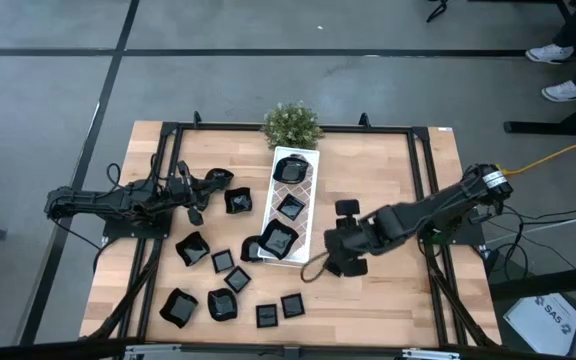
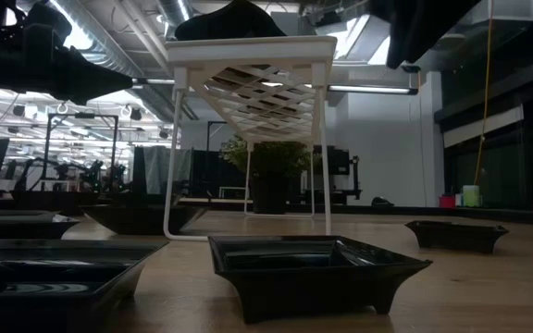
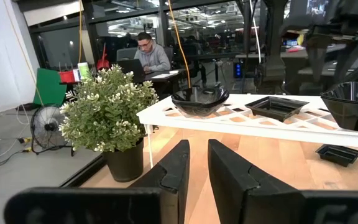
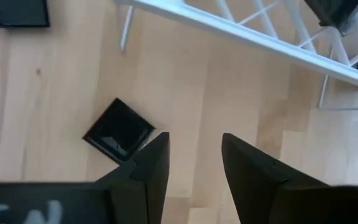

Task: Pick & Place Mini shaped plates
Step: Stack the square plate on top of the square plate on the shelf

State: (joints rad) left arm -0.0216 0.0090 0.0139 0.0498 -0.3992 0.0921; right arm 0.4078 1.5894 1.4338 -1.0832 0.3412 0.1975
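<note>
The right gripper (image 4: 194, 155) hovers open and empty at the white tray's (image 1: 311, 185) four o'clock, while the left gripper (image 3: 197, 163), at its nine o'clock, looks nearly closed, seemingly empty.

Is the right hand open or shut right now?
Open. The right hand shows bare wood between its fingers, holding nothing, above the table.

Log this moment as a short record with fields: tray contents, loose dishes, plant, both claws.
tray: white lattice tray on legs, mid-table
on tray: three black dishes; a fourth at its near end, seating unclear
loose dishes: about ten black dishes on the wood left of and in front of the tray
plant: green potted plant at the tray's far end
left claw: over the table's left side, fingers narrowly apart, nothing seen between them
right claw: right of the tray, open, empty
</note>
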